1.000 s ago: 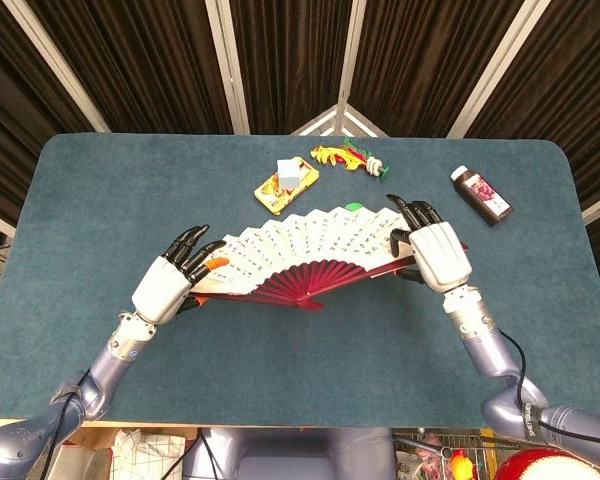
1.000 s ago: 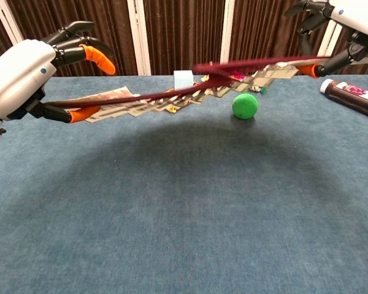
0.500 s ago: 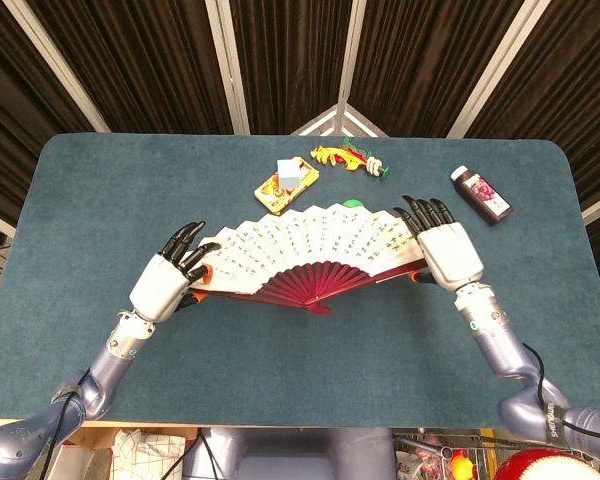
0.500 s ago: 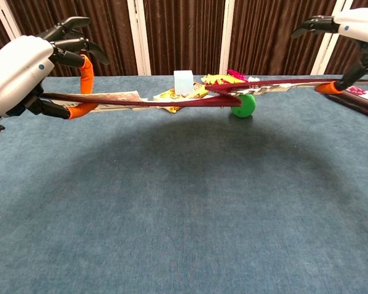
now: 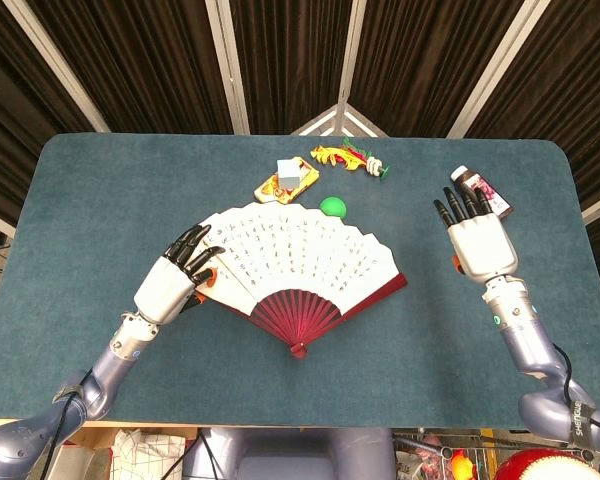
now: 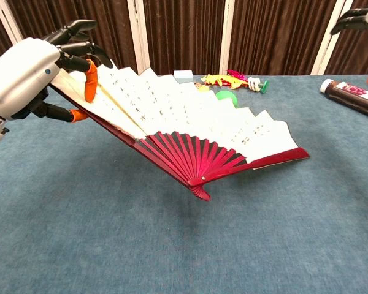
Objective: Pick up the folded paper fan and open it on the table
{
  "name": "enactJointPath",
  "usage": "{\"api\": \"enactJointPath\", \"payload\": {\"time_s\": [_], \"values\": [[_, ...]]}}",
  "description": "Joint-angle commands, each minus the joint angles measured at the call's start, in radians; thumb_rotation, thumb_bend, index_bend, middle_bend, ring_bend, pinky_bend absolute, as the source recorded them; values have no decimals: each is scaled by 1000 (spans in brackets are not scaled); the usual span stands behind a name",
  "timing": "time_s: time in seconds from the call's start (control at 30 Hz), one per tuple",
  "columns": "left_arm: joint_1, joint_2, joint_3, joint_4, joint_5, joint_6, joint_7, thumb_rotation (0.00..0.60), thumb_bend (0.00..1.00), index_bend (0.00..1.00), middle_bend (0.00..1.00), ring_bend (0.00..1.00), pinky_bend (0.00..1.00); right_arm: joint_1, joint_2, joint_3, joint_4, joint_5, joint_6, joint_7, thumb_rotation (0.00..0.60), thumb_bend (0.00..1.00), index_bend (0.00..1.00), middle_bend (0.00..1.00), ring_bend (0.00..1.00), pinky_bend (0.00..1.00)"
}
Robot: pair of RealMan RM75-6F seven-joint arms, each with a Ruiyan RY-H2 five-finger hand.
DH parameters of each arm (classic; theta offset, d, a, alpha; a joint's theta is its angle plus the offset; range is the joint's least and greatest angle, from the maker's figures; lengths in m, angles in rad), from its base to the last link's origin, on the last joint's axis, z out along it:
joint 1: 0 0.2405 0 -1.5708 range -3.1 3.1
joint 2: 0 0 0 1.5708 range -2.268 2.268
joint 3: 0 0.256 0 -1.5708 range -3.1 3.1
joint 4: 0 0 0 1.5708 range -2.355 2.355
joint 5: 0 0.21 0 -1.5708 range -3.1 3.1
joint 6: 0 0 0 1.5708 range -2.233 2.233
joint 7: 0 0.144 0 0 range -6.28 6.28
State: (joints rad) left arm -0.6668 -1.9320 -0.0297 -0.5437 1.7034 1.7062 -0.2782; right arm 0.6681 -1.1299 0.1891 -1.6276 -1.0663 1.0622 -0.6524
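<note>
Dark brown pleated curtains with pale vertical posts stand behind a table (image 5: 100,200) covered in blue-green carpet-like cloth.

Head view: the paper fan (image 5: 295,265) lies spread wide near the middle of the table, its white leaf marked with rows of small characters and its dark red ribs meeting at a pivot nearest the robot. The left hand (image 5: 172,282) grips the fan's left edge, dark fingers curled over the paper. The right hand (image 5: 477,243) is well apart from the fan, holding nothing, fingers straight and spread, pointing away from the robot. Just beyond those fingertips lies a small brown bottle (image 5: 480,194) with a white cap. A green ball (image 5: 332,207) sits just past the fan's far edge. Farther back are a yellow packet (image 5: 285,186) with a pale cube (image 5: 289,172) on it, and a yellow-and-red toy (image 5: 350,159).

Chest view: the fan (image 6: 190,131) is tilted, its left edge raised in the left hand (image 6: 24,76), an orange-tipped finger pressed on the paper, while its right red guard and pivot sit low at the cloth. Only parts of the right hand (image 6: 356,19) show at the top right corner, above the bottle (image 6: 349,97).
</note>
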Motion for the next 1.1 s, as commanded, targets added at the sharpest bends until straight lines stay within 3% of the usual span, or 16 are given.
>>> {"api": "enactJointPath", "payload": {"time_s": [0.03,0.13,0.23,0.4,0.6,0.77,0.93,1.1], "values": [[9,11,17,-2,4,-25,18,600,336,369,119,0,45,-10,-4,8,-9,10,17,38,600,266,107,53,90,87],[35,57,49,-57,-13,-136,82,600,194,109,2,0,0,-22,-10,11,-6,-6,27,89,600,266,107,53,90,87],[59,128,54,-199,-43,-203,169,600,145,10,0,0,0,-26,-10,10,-4,-15,28,117,600,265,107,53,90,87],[99,319,44,-567,-147,-338,429,600,70,0,0,0,0,-28,-6,12,-10,-18,27,136,600,266,107,53,90,87],[115,462,27,-809,-301,-469,708,600,68,0,0,0,0,-27,-13,14,-17,-25,32,148,600,266,107,53,90,88],[107,586,-1,-1017,-523,-560,1025,600,67,0,0,0,0,-28,-21,14,-17,-24,35,155,600,266,107,53,90,88],[78,605,-25,-1074,-682,-571,1231,600,67,0,0,0,0,-27,-27,6,-12,-23,27,154,600,266,107,53,90,87],[49,592,-37,-1053,-792,-607,1294,600,48,0,0,0,0,-27,-29,2,-8,-31,23,163,600,266,107,53,90,88]]}}
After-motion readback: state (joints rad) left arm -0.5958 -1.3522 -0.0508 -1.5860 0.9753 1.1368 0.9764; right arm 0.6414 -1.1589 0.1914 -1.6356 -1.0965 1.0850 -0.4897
